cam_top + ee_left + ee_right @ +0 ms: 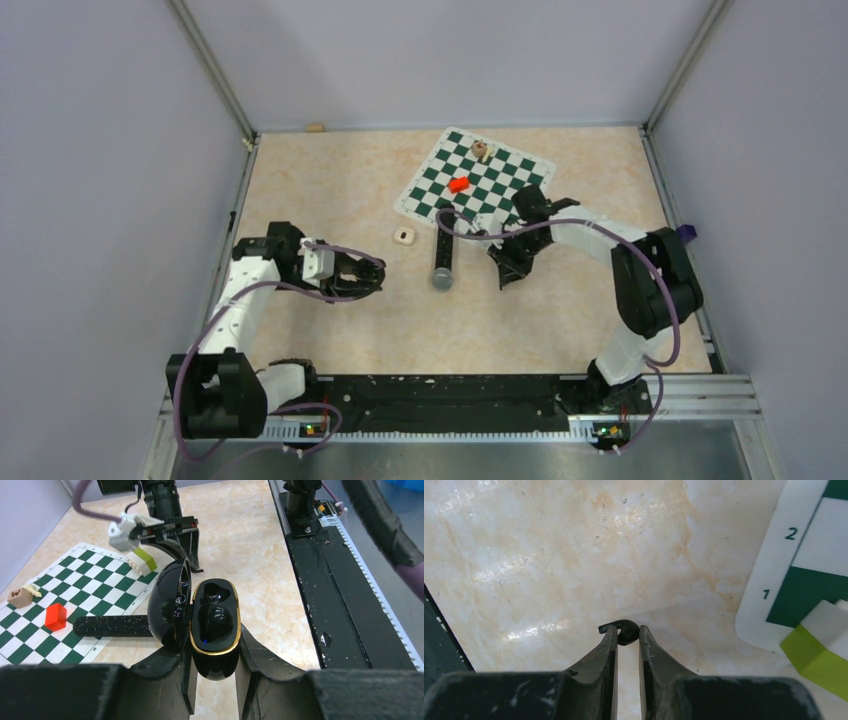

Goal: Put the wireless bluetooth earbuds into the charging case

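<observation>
Nearest the arm bases, on the left of the pale marbled bench [330, 180], the left pincer [216, 650] was clamped tight on the lower end of a glossy black charging case with a gold rim [215, 666]. The case's lid [170, 605] was swung open to one side. A seated black earbud [215, 622] filled the larger well, but whether the smaller well above it held anything could not be told.

Over on the right, the right pincer [626, 637] pointed down at the bench. Its fingertips [608, 642] were nearly together, pinching a loose black earbud [625, 631] that touched the bench, near the corner of the checkered mat.

Between the two pincers lay a black speckled microphone [442, 260], and just left of its far end sat a small off-white block with a dark mark on top. Beyond that, a yellow-green and white block [819, 652] rested at the near edge of the green-and-white checkered mat [520, 180]. A red piece [459, 184] sat mid-mat and a small wooden piece [481, 151] stood toward the far edge.
</observation>
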Robot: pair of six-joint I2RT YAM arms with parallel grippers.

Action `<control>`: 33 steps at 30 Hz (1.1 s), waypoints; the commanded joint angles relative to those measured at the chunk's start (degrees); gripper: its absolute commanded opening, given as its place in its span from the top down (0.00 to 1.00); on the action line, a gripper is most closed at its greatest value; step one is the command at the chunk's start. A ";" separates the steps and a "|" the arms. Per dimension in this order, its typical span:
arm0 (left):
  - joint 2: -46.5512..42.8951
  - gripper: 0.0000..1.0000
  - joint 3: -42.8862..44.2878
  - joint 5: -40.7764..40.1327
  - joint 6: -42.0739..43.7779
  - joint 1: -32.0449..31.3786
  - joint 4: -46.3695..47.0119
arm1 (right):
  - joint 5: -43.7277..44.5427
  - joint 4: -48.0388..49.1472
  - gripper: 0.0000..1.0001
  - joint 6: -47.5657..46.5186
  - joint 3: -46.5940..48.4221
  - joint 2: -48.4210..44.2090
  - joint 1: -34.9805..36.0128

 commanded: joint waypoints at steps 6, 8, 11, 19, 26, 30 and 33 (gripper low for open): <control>4.69 1.00 3.59 4.09 5.67 0.08 -5.85 | 0.11 5.00 0.99 2.67 2.43 -19.19 2.94; 7.71 1.00 5.06 4.29 12.65 -0.34 -11.94 | 3.26 7.56 0.99 3.75 3.34 -23.10 5.45; 12.93 1.00 7.91 5.15 18.76 -0.96 -19.38 | 9.32 11.50 1.00 5.47 5.41 -27.55 10.31; 16.69 1.00 11.94 0.56 13.93 -4.58 -19.42 | 21.22 13.46 1.00 6.31 13.88 -27.00 23.68; 16.59 1.00 14.90 -6.51 7.12 -7.66 -17.07 | 20.32 9.40 1.00 6.58 17.17 -24.44 28.42; 13.38 1.00 15.77 -17.23 -22.44 -12.39 4.12 | 23.13 8.80 1.00 4.82 17.26 -25.51 28.42; 5.58 1.00 8.49 -29.22 -42.06 -17.96 29.28 | 26.33 9.33 1.00 3.34 16.45 -27.05 28.47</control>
